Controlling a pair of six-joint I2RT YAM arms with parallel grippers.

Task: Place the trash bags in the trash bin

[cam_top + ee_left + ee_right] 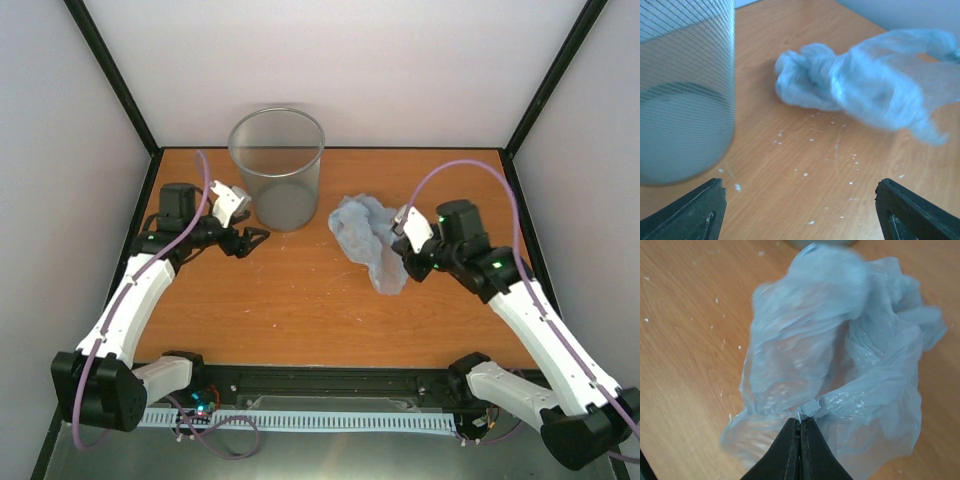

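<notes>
The trash bin [277, 168] is a round translucent grey wastebasket standing upright at the back of the table; its ribbed wall fills the left of the left wrist view [685, 90]. A crumpled pale blue trash bag [367, 238] lies on the table to the right of the bin, also in the left wrist view [865, 85]. My right gripper [403, 266] is shut on a fold of this bag [840, 355] at its right edge. My left gripper [255, 238] is open and empty, just left of and in front of the bin, well above the table.
The wooden table [300, 310] has small white specks [832, 145] between bin and bag. Black frame posts and pale walls enclose the back and sides. The arm bases and a cable rail sit at the near edge.
</notes>
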